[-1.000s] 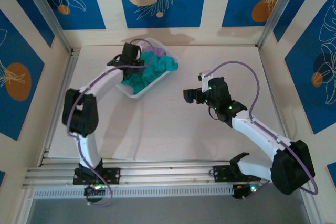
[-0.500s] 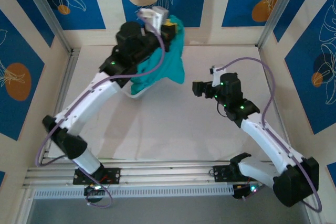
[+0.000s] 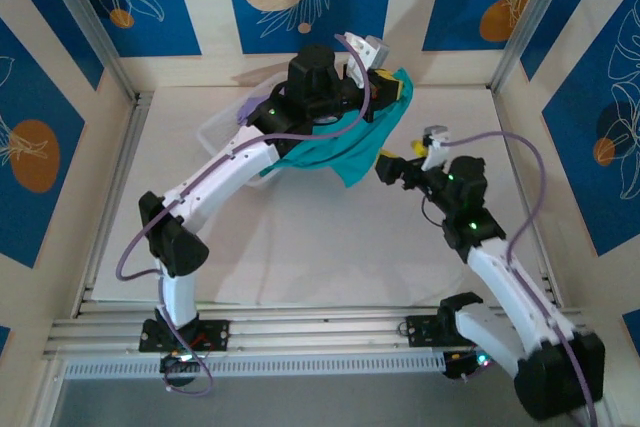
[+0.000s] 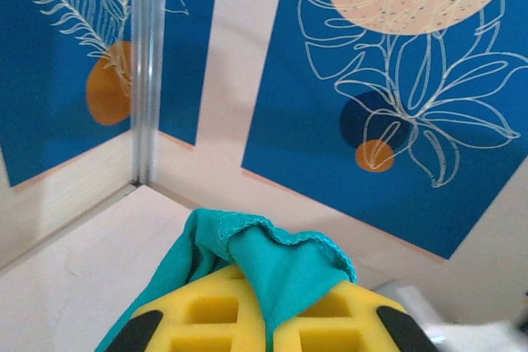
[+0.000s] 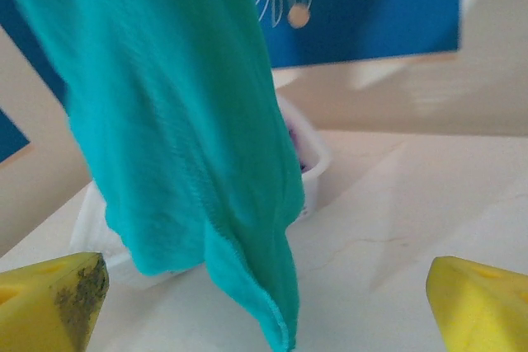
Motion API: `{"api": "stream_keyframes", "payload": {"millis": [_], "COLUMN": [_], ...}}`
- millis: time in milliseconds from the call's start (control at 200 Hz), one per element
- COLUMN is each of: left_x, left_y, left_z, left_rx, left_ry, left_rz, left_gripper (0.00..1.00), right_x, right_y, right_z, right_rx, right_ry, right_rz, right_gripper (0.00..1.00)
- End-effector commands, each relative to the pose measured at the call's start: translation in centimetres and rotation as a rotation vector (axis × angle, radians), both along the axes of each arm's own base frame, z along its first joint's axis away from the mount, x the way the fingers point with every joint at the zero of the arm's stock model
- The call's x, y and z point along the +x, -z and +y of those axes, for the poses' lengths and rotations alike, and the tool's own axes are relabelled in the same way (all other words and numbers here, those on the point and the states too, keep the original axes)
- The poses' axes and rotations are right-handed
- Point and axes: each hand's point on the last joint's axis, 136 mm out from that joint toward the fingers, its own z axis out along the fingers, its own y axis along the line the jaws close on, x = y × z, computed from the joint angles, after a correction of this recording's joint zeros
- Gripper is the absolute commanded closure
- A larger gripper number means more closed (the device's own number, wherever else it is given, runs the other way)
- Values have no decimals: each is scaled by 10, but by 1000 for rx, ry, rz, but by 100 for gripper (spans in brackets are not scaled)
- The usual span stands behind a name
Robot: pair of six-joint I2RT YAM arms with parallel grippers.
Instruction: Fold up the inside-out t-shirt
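Note:
The teal-green inside-out t-shirt point(image 3: 338, 150) hangs bunched in the air above the back of the table. My left gripper point(image 3: 386, 81) is shut on its top edge. In the left wrist view a fold of the shirt point(image 4: 280, 265) with a stitched hem sticks out between the closed yellow fingers point(image 4: 206, 319). My right gripper point(image 3: 398, 159) stands open just right of the shirt's lower end. In the right wrist view the shirt point(image 5: 177, 121) hangs in front, its lowest corner reaching down between the wide-apart yellow fingertips point(image 5: 54, 302) without touching them.
A white bin point(image 3: 228, 135) sits at the back left of the table, partly behind the left arm, with a purple garment point(image 5: 294, 136) inside it. The back wall stands close behind the lifted shirt. A metal frame post point(image 4: 147, 63) stands in the corner.
My left gripper has lifted the shirt out of the bin and swung it up and to the right. The right gripper has moved towards the hanging shirt, still open.

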Motion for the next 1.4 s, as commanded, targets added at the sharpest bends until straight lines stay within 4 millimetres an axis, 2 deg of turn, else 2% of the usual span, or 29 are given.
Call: {"api": "stream_keyframes", "payload": {"millis": [0,35,55,95,155,220,290,355,430,500,555,655,765,870,965,1070,1145,1225,1315,1395], "left_x": [-30,-32,-32,-29,-22,-5,17,37,61,85,100,108,101,89,85,95,102,107,112,115], "left_y": [-50,-54,-55,-57,-59,-61,-59,-51,-25,20,60,134,204,256,294,329,347,358,357,353], "left_z": [9,11,13,17,28,47,76,109,147,186,215,242,239,224,213,213,211,213,226,248], "left_rx": [-115,-123,-125,-129,-137,-155,-195,-239,-240,-188,-122,128,385,556,714,881,945,980,1001,1031], "left_ry": [100,101,98,78,25,-62,-154,-242,-343,-470,-571,-673,-621,-525,-465,-477,-471,-494,-577,-676], "left_rz": [-18,-18,-18,-21,-19,-5,22,55,101,166,205,220,251,261,267,283,306,324,321,317], "left_gripper": [95,95,95,95,95,90,71,63,43,28,21,15,9,8,9,12,21,36,48,62], "right_x": [21,26,28,28,24,29,35,38,32,26,24,26,41,59,73,85,89,89,88,87], "right_y": [-36,-40,-44,-51,-63,-70,-79,-94,-122,-146,-160,-169,-146,-104,-66,-32,-15,-5,0,3], "right_z": [35,48,54,68,78,67,42,14,-9,-28,-38,-48,-49,-47,-45,-44,-42,-39,-35,-33], "right_rx": [94,113,127,152,166,153,115,85,64,30,-1,-51,-87,-102,-96,-109,-115,-111,-114,-113], "right_ry": [-132,-182,-212,-288,-348,-275,-128,12,106,182,222,254,256,241,226,219,204,180,162,147], "right_rz": [-149,-168,-178,-198,-237,-241,-232,-221,-250,-275,-276,-245,-137,4,110,211,257,285,296,305], "right_gripper": [1,0,4,18,45,74,100,100,100,100,100,100,100,100,100,99,95,91,89,88]}}
